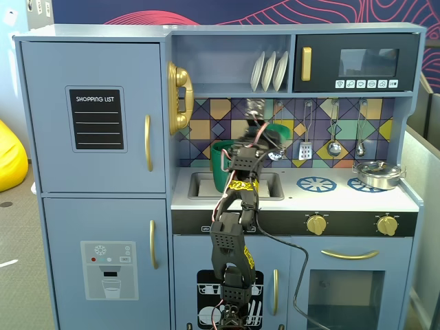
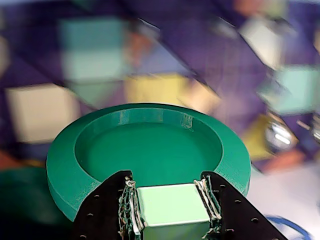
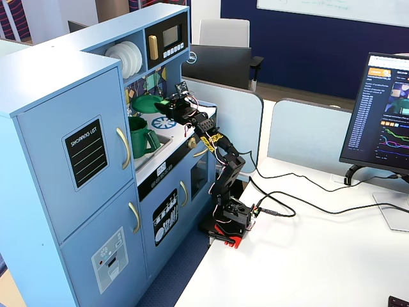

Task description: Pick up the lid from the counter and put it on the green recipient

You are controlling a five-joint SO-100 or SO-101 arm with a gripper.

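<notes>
- The toy kitchen (image 1: 96, 227) filled a fixed view, with a sink (image 1: 268, 185) sunk into its bench (image 1: 344, 199) and an upper shelf holding white plates (image 1: 269, 71) stood on edge.
- The arm (image 3: 220, 173) rose from a base on the white desk (image 3: 332, 256) and reached over the bench toward the tiled back wall.
- The green recipient (image 1: 225, 165) stood upright at the left end of the sink in a fixed view; in another fixed view (image 3: 139, 135) its handle faced outward. Its inside was hidden from both, so whether it held anything could not be told.
- A steel pot (image 1: 376, 174) sat lidded on the right blue burner ring (image 1: 362, 184), well apart from the green recipient.
- The lid (image 2: 150, 150) was off the bench, carried in the air above the sink; from a fixed view it seemed to hang to the right of the green recipient and higher than its rim, though the arm covered much of it there.
- The tool (image 2: 172, 212) was closed onto the lid by its small square knob (image 2: 172, 205), one dark finger (image 2: 102, 210) pressed against each side of it, in the wrist view.
</notes>
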